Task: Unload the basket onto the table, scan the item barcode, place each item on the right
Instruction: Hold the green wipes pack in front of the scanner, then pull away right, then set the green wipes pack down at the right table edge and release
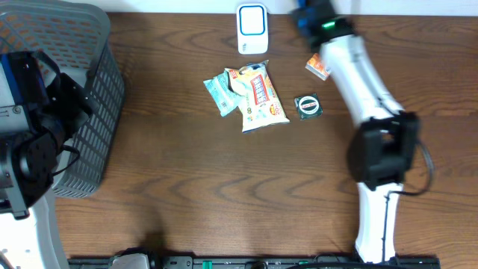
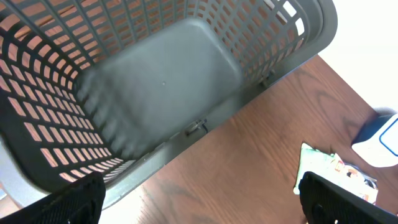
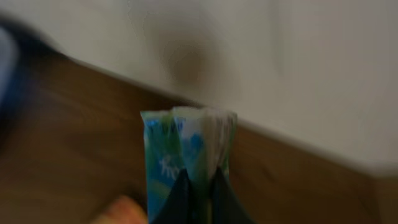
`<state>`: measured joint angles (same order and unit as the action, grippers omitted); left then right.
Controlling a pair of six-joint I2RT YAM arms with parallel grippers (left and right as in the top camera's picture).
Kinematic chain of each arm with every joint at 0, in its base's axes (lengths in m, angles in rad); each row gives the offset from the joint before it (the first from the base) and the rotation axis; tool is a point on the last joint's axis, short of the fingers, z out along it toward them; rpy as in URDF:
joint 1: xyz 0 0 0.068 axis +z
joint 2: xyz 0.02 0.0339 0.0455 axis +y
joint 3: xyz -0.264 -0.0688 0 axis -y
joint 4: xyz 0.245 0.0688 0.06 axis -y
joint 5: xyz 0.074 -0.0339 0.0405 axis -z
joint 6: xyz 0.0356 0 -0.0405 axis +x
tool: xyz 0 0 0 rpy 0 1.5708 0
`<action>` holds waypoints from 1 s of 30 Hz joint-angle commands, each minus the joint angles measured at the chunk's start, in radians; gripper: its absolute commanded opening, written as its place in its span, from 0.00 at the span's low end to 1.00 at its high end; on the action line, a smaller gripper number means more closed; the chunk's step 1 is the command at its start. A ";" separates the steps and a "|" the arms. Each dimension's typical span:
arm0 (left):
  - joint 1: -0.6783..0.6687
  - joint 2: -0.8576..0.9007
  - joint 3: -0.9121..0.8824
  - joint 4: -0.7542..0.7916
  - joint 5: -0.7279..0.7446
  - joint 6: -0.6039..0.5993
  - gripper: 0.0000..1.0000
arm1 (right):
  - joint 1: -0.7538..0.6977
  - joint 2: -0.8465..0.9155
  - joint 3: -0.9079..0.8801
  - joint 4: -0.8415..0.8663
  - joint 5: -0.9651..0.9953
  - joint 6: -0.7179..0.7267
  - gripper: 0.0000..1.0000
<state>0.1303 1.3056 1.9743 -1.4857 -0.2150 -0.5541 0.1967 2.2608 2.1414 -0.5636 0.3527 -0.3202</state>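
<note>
Right wrist view showed right jaws shut on the end of a blue-green packet [image 3: 186, 146], raised near the scanner [image 1: 252, 28]; left jaws wide, empty, over the basket [image 2: 56, 143]. Risk: thin pinch could let the packet twist, barcode facing away, no read.

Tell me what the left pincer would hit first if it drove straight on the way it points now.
Most likely the grey basket: the open left pincer aims into it, toward its solid floor or near wall. Depth is unclear, so I cannot say which part.
</note>
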 commanded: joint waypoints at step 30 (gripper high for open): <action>0.005 0.001 0.007 -0.002 -0.003 -0.009 0.98 | -0.566 0.014 -0.002 -0.378 -0.830 0.204 0.87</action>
<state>0.1303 1.3056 1.9743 -1.4853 -0.2150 -0.5541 -0.4160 2.2639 2.1395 -0.9279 -0.2279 -0.1307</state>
